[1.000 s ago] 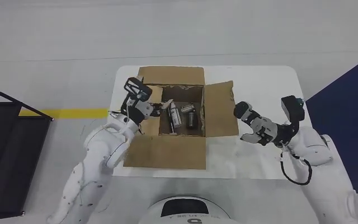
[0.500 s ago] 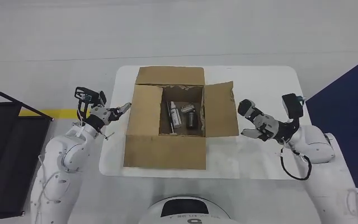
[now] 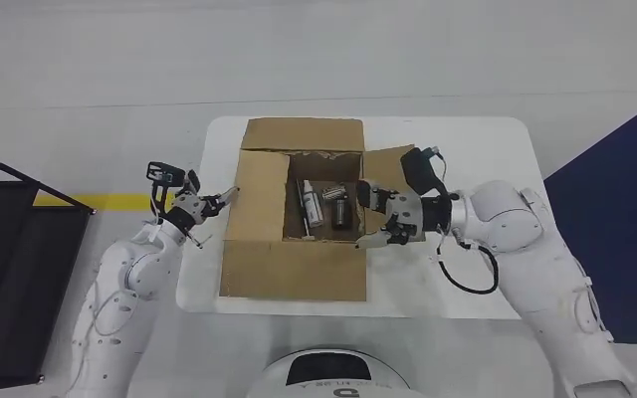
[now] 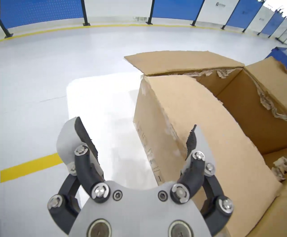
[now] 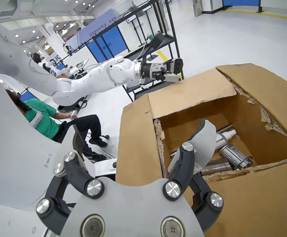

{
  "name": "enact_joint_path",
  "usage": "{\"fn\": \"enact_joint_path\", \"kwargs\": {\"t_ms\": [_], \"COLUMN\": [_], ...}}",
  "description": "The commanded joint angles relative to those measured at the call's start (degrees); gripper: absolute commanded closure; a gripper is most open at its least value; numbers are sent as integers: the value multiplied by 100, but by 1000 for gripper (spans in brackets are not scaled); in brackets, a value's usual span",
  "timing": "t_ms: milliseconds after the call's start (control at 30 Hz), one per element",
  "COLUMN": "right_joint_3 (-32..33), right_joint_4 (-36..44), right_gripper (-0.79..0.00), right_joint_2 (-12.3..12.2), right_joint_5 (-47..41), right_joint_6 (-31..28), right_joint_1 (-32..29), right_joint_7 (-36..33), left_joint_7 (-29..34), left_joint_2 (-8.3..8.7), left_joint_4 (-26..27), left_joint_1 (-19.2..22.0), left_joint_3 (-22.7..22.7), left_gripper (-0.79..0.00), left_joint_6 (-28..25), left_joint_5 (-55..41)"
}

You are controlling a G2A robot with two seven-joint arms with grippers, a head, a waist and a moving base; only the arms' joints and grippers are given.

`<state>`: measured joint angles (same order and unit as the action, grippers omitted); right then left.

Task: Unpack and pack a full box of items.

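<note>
Pale grey floor surrounds a white tabletop (image 3: 468, 149), with a yellow line (image 3: 119, 201) painted on it to the robot's left and a black rack (image 3: 25, 259) beyond that line. Blue panels (image 4: 40, 10) stand along the far side of the room.

On the middle of the tabletop sits an open cardboard box (image 3: 294, 271) (image 4: 201, 125) (image 5: 139, 143), three of its flaps folded outward, the left one lying inward over the left part of the box, and their inner edges torn and ragged. Down on its bottom lie a white bottle (image 3: 312, 204) (image 5: 224, 135) and, beside it, metal cylinders (image 3: 340, 211) (image 5: 235, 154), all on their sides and close together.

Off the box's left side hovers the left gripper (image 3: 214, 211) (image 4: 134, 125), above the left edge of the tabletop and just beside the left flap (image 3: 257, 194). Its fingers (image 4: 76, 132) are spread wide and hold nothing; in its wrist view they frame the box's outer left wall.

Over the right rim of the opening, above the inner edge of the right flap (image 3: 398, 169), hangs the right gripper (image 3: 370, 214) (image 5: 140, 125). Its fingers (image 5: 204, 134) are also spread wide and empty. In its wrist view one finger lies over the opening above the bottle and cylinders, while the other lies outside the box wall. Neither gripper touches any item.
</note>
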<state>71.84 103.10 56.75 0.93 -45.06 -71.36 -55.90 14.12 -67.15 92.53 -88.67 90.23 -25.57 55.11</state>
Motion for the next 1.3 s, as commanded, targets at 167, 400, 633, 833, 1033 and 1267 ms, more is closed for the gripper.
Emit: {"fn": "enact_joint_path", "kwargs": {"t_ms": [167, 400, 633, 833, 1033, 1267], "right_joint_3": [-43, -1458, -2529, -2958, -3622, -4285], "right_joint_4": [-112, -762, -1715, -2207, -2930, -4178], "right_gripper": [-785, -785, -785, -785, -785, -785], "right_joint_2": [8, 292, 680, 883, 1250, 1831], "right_joint_5": [-18, -203, -371, -596, -857, -1341], "right_joint_6": [481, 1769, 2063, 2227, 2597, 3021], "right_joint_1": [-6, 1674, 2767, 3152, 3720, 4353], "right_joint_7": [67, -710, -649, -725, -869, -873], "left_joint_7": [150, 138, -382, -460, 24, 77], "left_joint_2": [8, -12, 30, 100, 71, 2], "left_joint_4": [-418, -514, -308, -50, -225, -655], "left_joint_1": [269, 449, 137, -221, 67, 467], "left_joint_3": [-161, -410, -93, 567, 224, -449], "left_gripper": [-785, -785, -785, -785, -785, -785], "left_joint_6": [41, 285, -349, 266, 1018, 1194], "left_joint_5": [119, 304, -317, -145, 316, 711]}}
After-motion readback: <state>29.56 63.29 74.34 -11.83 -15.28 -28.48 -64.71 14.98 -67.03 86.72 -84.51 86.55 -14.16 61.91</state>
